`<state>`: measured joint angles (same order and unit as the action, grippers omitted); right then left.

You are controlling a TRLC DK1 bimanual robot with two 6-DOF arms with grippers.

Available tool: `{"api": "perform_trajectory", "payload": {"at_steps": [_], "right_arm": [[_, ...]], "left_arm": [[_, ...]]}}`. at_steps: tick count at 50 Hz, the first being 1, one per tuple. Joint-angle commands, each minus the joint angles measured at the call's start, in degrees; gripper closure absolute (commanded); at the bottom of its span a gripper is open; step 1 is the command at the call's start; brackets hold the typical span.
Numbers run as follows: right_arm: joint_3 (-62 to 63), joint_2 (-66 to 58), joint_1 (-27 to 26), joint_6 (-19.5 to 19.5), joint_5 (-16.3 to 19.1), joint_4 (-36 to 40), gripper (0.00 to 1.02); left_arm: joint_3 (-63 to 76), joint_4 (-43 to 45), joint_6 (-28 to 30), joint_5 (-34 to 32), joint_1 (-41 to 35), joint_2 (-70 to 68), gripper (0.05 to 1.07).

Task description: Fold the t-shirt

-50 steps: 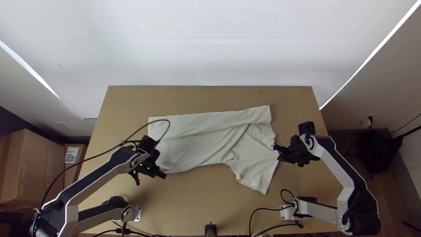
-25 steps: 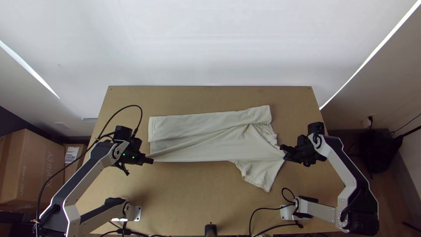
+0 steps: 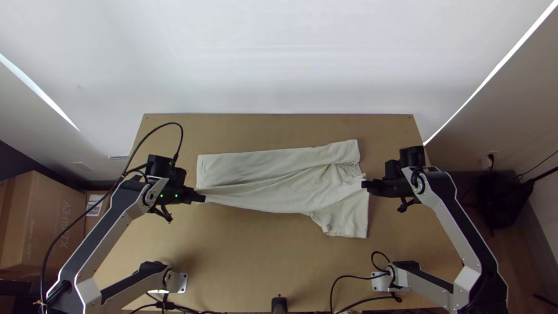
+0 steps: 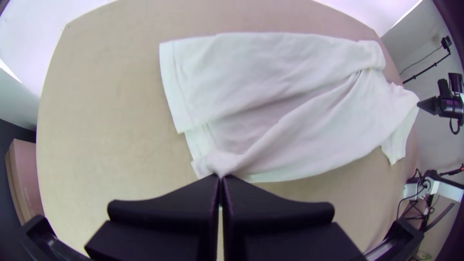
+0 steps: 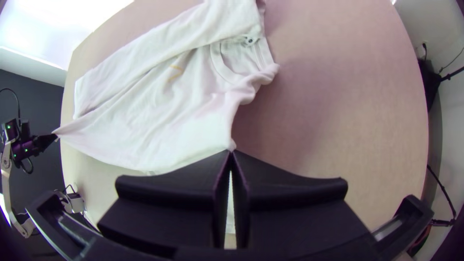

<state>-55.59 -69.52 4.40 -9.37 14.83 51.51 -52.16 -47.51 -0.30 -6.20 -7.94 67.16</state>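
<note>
Left gripper [image 3: 201, 198]: fingers together, clamped on the t-shirt [image 3: 279, 189] at the hem end, near side; cloth bunches at the tips. Right gripper [image 3: 366, 184]: fingers together too, clamped on the shoulder edge, between sleeve [image 3: 349, 218] and collar [image 5: 220, 60]. Shirt spans the two grips, long creases running between them. Sleeve sits on the near side, just beside the right grip. Collar's a bit farther out from that grip, toward the folded part. Farthest from both: folded-over strip [image 3: 261, 160] lying lengthwise along the far side, on the table [image 3: 267, 256].
</note>
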Motion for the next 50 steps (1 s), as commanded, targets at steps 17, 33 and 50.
{"api": "perform_trajectory", "payload": {"at_steps": [17, 33, 50], "right_arm": [[-12.7, -8.4, 2.5, -1.7, -0.5, -0.2, 1.0], [-23.9, -20.5, 1.0, -2.0, -0.6, -0.4, 1.0], [-34.1, -32.7, -1.0, -2.0, -0.9, -0.4, 1.0]], "left_arm": [[-13.9, 1.3, -3.3, 0.1, 2.8, 11.4, 1.04], [-21.8, 1.5, -5.2, 0.1, 4.7, 20.7, 1.04], [-24.8, 3.6, -6.8, 0.0, 8.0, 26.3, 1.04]]}}
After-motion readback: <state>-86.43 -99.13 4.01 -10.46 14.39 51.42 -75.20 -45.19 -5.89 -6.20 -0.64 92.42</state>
